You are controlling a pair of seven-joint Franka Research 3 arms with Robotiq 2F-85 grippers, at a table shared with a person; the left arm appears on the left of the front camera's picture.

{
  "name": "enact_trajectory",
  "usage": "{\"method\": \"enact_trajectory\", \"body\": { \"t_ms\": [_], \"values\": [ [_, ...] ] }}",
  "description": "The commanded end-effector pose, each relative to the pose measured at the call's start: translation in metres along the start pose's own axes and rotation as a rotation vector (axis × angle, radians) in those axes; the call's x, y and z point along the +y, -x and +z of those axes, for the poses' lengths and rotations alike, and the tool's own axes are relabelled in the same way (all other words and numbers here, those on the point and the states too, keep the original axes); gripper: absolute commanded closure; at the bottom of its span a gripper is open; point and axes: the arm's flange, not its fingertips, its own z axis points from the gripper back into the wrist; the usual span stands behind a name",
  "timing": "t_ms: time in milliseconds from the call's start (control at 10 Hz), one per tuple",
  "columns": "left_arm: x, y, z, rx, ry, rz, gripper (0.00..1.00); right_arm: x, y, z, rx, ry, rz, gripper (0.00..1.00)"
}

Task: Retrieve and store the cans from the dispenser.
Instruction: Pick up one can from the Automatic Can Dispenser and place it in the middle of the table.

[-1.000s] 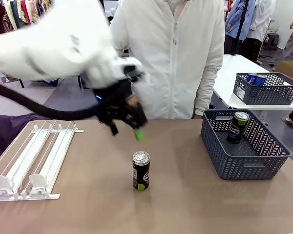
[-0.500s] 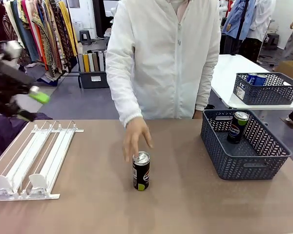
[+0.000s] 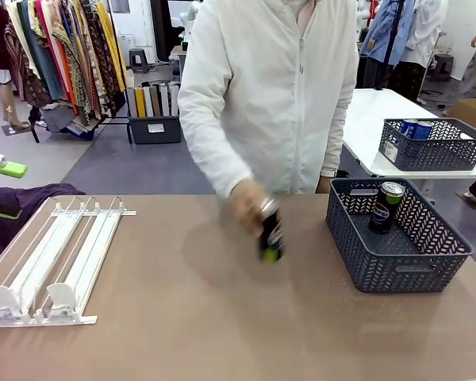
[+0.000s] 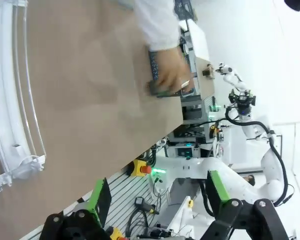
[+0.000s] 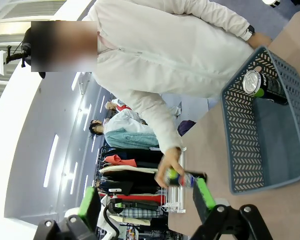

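Gripping a black can [image 3: 270,231] in a person's hand [image 3: 248,203], tilted and blurred, lifted above the bench [image 3: 222,317] just left of the grey basket [image 3: 397,270]. Leaning upright inside that basket, another can [image 3: 385,208] with a silver top. Lying at the bench's left edge, the white dispenser [image 3: 51,262], its lanes seemingly bare. Hanging far left, the left gripper [image 4: 152,195], fingers spread apart, holding nothing. Standing open likewise, the right gripper [image 5: 145,197].
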Motion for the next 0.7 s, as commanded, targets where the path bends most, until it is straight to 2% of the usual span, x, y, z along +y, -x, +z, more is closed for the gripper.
{"method": "enact_trajectory", "body": {
  "t_ms": [0, 600],
  "values": [
    [-0.0127, -0.0042, -0.002, 0.006, -0.021, -0.025, 0.0, 0.0033, -0.0021, -0.003, -0.014, -0.027, 0.014, 0.0],
    [-0.0127, -0.0042, -0.002, 0.006, -0.021, -0.025, 0.0, 0.0033, -0.0021, -0.003, -0.014, -0.027, 0.014, 0.0]
  ]
}}
